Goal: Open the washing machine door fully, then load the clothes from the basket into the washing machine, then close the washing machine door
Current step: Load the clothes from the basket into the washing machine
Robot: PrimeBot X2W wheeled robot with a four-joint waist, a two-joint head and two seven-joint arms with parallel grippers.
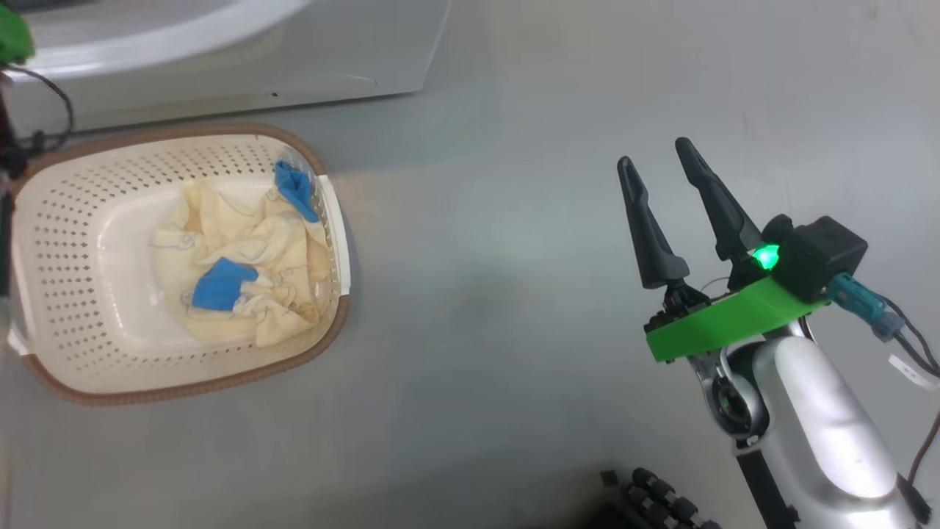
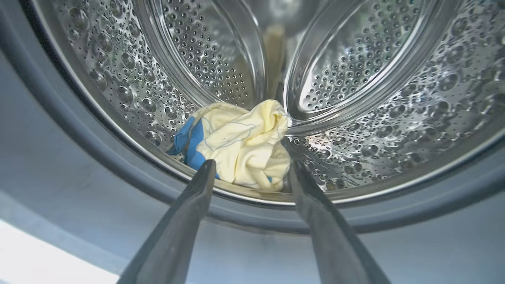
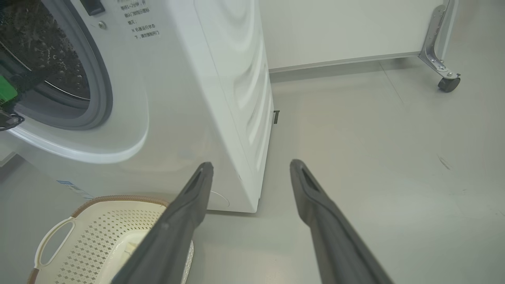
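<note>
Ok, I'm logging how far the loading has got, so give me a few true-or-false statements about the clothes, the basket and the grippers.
1. A pale-yellow garment with a blue patch lies inside the drum. True.
2. The left gripper is shut on that garment. False: its fingers stand apart, open, with the garment beyond their tips.
3. The basket is empty. False: clothes lie in it.
4. The right gripper is open and holds nothing. True.
5. The basket stands on top of the washing machine. False: it stands on the floor in front of the washing machine.
</note>
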